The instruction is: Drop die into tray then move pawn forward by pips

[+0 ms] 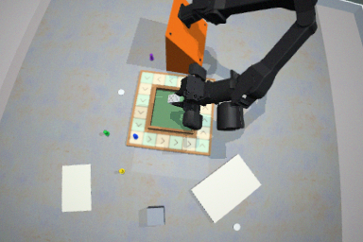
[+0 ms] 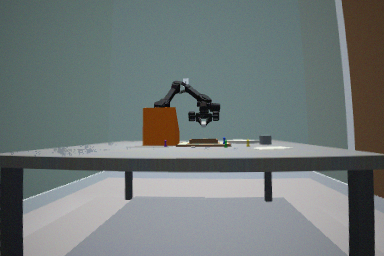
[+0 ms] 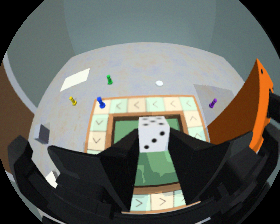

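Grey matte table [image 1: 293, 168] | end effector [image 3: 151, 156] pinching white cube die [image 3: 152, 132] (black pips) | above green sq. tray [image 1: 161, 112]

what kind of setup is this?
Likely a bare tabletop test cell: one arm on a grey table in a plain room, with a game board, scattered pawns and an orange box. The gripper holds a die.

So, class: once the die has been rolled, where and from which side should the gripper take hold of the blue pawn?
Grip the blue pawn around its narrow upper body, coming straight down from above. It stands upright on the board's corner square, small, with free space on every side. The gripper must first release the die over the tray.
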